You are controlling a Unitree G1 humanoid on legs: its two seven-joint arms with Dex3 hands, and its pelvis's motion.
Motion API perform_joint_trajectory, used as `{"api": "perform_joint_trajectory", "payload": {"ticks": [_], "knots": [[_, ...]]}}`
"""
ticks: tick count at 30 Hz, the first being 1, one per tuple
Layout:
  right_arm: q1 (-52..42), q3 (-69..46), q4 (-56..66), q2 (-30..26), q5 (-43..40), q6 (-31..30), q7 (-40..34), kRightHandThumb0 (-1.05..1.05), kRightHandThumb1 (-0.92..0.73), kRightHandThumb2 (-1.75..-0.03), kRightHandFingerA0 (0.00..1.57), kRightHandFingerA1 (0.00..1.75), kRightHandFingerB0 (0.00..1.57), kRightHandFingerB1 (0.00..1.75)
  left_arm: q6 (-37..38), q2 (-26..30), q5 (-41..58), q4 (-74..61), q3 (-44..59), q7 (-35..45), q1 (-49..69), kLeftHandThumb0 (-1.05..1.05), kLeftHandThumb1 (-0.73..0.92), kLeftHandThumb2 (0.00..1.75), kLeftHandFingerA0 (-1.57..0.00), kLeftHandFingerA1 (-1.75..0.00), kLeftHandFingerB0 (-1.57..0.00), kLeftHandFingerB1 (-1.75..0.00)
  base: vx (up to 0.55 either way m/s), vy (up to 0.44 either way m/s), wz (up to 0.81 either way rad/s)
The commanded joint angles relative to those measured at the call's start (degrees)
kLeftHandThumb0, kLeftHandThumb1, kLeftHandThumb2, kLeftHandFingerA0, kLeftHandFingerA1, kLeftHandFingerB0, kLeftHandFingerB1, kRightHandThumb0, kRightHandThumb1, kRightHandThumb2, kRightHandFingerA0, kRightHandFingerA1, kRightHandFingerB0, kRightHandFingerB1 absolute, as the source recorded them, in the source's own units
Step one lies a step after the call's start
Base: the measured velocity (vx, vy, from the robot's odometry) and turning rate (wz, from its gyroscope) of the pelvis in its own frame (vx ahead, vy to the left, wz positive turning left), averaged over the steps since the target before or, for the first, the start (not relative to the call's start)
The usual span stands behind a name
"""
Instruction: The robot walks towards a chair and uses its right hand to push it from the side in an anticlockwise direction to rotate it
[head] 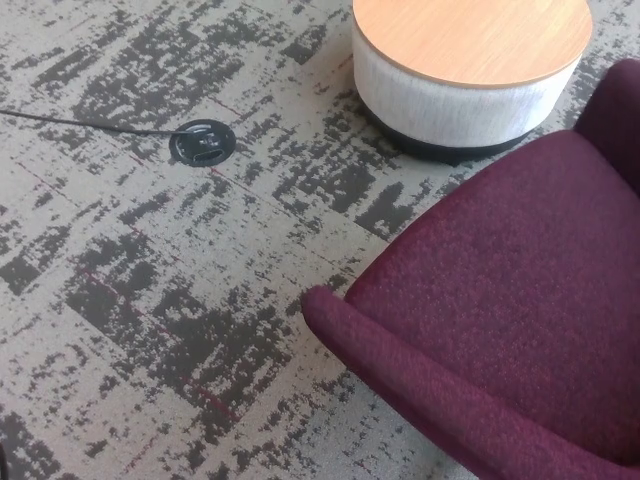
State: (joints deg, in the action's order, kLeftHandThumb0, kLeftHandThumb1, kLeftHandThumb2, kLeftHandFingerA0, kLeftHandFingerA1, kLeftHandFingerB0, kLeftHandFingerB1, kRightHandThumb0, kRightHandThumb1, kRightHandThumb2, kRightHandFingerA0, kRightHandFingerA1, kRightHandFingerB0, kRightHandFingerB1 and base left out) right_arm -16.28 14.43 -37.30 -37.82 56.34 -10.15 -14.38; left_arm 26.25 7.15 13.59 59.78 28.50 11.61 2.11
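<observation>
A purple chair (500, 310) fills the lower right beside a round bench (470, 60); neither hand shows, so finger state and places relative to them cannot be told.

- No readable text, label, brand, number or sign anywhere in the head view.
- Nothing printed or stitched on the purple chair (520, 300), only plain rough fabric.
- Nothing written on the round bench (470, 40), neither on the wood top nor on the pale side.
- Small marks inside the black floor socket (202, 141), too small and blurred to read.
- Only dark blotches on the carpet (150, 300), no letters.
</observation>
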Motion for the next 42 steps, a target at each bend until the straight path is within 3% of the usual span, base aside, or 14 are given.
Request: {"api": "perform_joint_trajectory", "payload": {"ticks": [1, 3, 4, 6, 14, 17, 18, 32, 33, 35, 36, 40, 41, 42], "knots": [[5.7, 2.8, -11.4, -5.3, 1.8, 0.3, -9.7, -0.95, -0.58, -0.94, 0.09, 0.84, 0.01, 0.81, 5.2, 1.1, 1.3, 0.1, 0.6, 0.6, 0.9, -0.74, 0.85, 0.66, -0.42, -0.46, -0.33, -0.32, 0.00, 0.000, 0.00], [9.0, 4.7, -15.9, -6.3, 2.3, 0.5, -11.6, -0.94, -0.59, -0.94, 0.13, 0.84, 0.03, 0.80, 5.5, 1.2, 1.5, 0.2, 0.6, 0.9, 1.3, -0.74, 0.85, 0.66, -0.42, -0.47, -0.33, -0.33, 0.00, 0.000, 0.00], [10.7, 5.4, -17.3, -7.1, 2.3, 1.2, -11.7, -0.72, -0.64, -1.17, 0.22, 0.82, 0.00, 0.71, 5.4, 1.2, 1.6, 0.3, 0.6, 1.0, 1.4, -0.73, 0.85, 0.66, -0.43, -0.46, -0.32, -0.32, 0.00, 0.000, 0.00], [15.5, 7.4, -20.6, -8.5, 2.9, 1.4, -10.3, -0.94, -0.62, -0.97, 0.10, 0.82, 0.04, 0.78, 5.1, 1.1, 2.0, 0.3, 0.8, 1.5, 1.5, -0.71, 0.85, 0.66, -0.42, -0.45, -0.32, -0.32, 0.00, 0.000, 0.00], [32.6, 17.5, -33.9, -7.7, 5.9, 2.1, -11.3, -0.94, -0.62, -0.97, 0.01, 0.82, 0.00, 0.78, 3.9, 1.2, 3.3, -0.7, 1.4, 2.9, 2.2, -0.75, 0.84, 0.66, -0.41, -0.48, -0.32, -0.33, 0.00, 0.000, -0.01], [34.3, 20.7, -36.1, -7.4, 6.2, 2.5, -11.4, -0.92, -0.59, -0.95, 0.01, 0.83, 0.00, 0.79, 3.6, 1.7, 4.1, -1.1, 2.1, 4.2, 3.1, -0.77, 0.83, 0.65, -0.42, -0.49, -0.32, -0.35, 0.00, 0.000, 0.00], [34.7, 21.8, -36.7, -7.8, 6.4, 2.7, -11.4, -0.89, -0.87, -0.63, 0.00, 0.93, 0.00, 0.93, 3.4, 2.2, 4.4, -1.2, 2.4, 4.7, 3.6, -0.77, 0.83, 0.65, -0.41, -0.50, -0.32, -0.35, 0.00, 0.000, 0.00], [32.8, 27.2, -39.9, -7.1, 4.3, 2.1, -12.4, -0.85, -0.87, -0.63, 0.00, 0.85, 0.00, 1.00, 5.5, 2.7, 4.9, -1.8, 3.5, 5.5, 6.0, -0.74, 0.84, 0.66, -0.42, -0.48, -0.33, -0.34, 0.00, -0.001, 0.02], [31.4, 26.3, -39.9, -6.4, 3.0, 2.7, -12.8, -0.58, -0.86, -1.29, 0.14, 0.78, 0.01, 0.70, 5.9, 2.6, 4.8, -1.9, 3.3, 5.5, 6.3, -0.74, 0.84, 0.65, -0.42, -0.50, -0.34, -0.36, 0.00, 0.000, 0.00], [29.8, 25.1, -39.8, -5.4, 1.3, 3.5, -13.2, -0.58, -0.86, -1.29, 0.14, 0.78, 0.01, 0.70, 6.0, 2.5, 4.9, -2.0, 3.3, 6.0, 6.6, -0.74, 0.84, 0.65, -0.42, -0.50, -0.34, -0.36, -0.01, -0.001, 0.03], [29.5, 24.9, -39.8, -5.3, 1.1, 3.9, -13.6, -0.69, -0.92, -0.68, 0.00, 0.96, 0.00, 0.99, 5.7, 2.6, 5.0, -2.3, 3.4, 5.8, 6.7, -0.72, 0.84, 0.66, -0.44, -0.50, -0.35, -0.36, 0.00, 0.000, 0.00], [28.8, 24.4, -39.6, -6.2, 0.8, 5.1, -16.5, -0.66, -0.92, -0.64, 0.00, 0.99, 0.00, 0.90, 4.7, 2.6, 4.9, -4.0, 3.2, 5.2, 7.2, -0.73, 0.84, 0.66, -0.43, -0.49, -0.34, -0.35, 0.00, 0.000, 0.00], [29.2, 24.5, -39.6, -7.0, 1.1, 4.5, -19.7, -0.65, -0.83, -1.26, 0.12, 0.78, 0.00, 0.72, 5.0, 2.7, 5.0, -3.9, 3.3, 5.8, 7.5, -0.73, 0.86, 0.66, -0.40, -0.48, -0.32, -0.33, 0.00, 0.000, 0.00], [29.7, 24.6, -39.6, -7.8, 1.5, 3.7, -23.4, -0.65, -0.83, -1.26, 0.12, 0.78, 0.00, 0.72, 5.7, 2.8, 5.3, -3.2, 3.6, 6.4, 7.7, -0.73, 0.86, 0.66, -0.40, -0.48, -0.32, -0.33, 0.00, 0.000, 0.00]]}}
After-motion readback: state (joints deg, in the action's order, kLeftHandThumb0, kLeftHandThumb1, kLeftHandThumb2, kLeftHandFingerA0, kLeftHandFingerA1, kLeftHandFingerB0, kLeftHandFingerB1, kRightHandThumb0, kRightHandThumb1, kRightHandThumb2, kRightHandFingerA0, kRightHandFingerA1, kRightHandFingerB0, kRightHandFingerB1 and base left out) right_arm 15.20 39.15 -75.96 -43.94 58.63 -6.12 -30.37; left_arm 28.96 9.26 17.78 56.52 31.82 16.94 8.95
